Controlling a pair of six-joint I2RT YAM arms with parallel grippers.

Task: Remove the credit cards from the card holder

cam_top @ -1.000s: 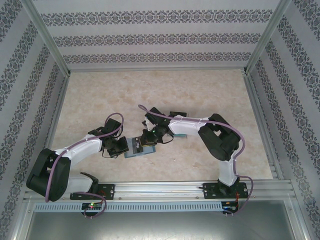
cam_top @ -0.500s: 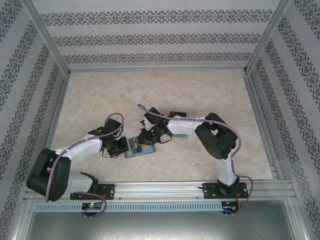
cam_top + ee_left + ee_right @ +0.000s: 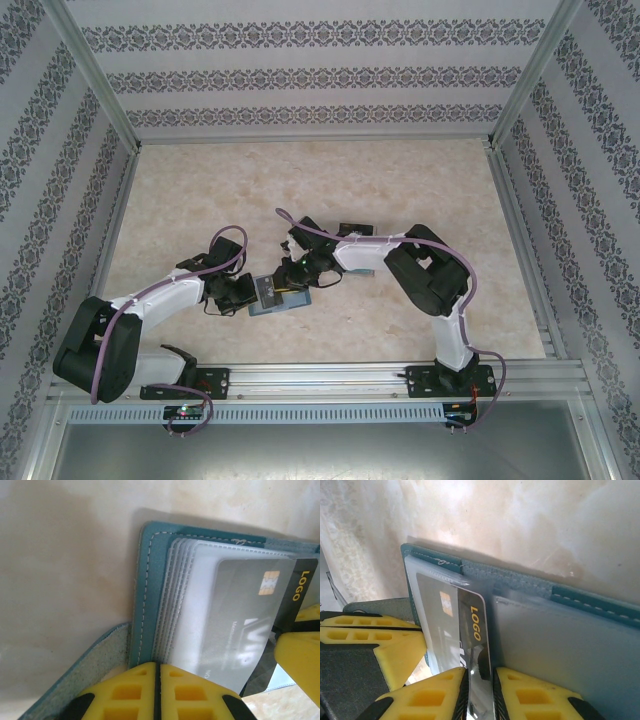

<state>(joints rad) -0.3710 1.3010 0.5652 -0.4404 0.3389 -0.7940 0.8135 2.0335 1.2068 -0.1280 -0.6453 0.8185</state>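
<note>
The teal card holder point(image 3: 278, 297) lies open on the table between the two arms. In the left wrist view its stitched edge point(image 3: 147, 580) and clear sleeves show, with a black and grey credit card point(image 3: 245, 625) marked LOGO sticking partway out of a sleeve. My left gripper point(image 3: 158, 667) is shut, its tips pressed against the holder's near edge by the loose flap. My right gripper point(image 3: 480, 672) stands over the card point(image 3: 475, 625) with its jaws a little apart, one on each side of the exposed black strip. The holder's grey inner panel point(image 3: 570, 650) lies to the right.
The marble-patterned table point(image 3: 320, 190) is ringed by aluminium rails and patterned walls. Both arms meet near the front middle; my left gripper point(image 3: 250, 293) and right gripper point(image 3: 293, 283) are close together over the holder. The left gripper's yellow fingers point(image 3: 370, 635) show in the right wrist view.
The right gripper's jaws have parted slightly around the card. The right arm's elbow has shifted a little to the left. The left arm and the holder have stayed put.
</note>
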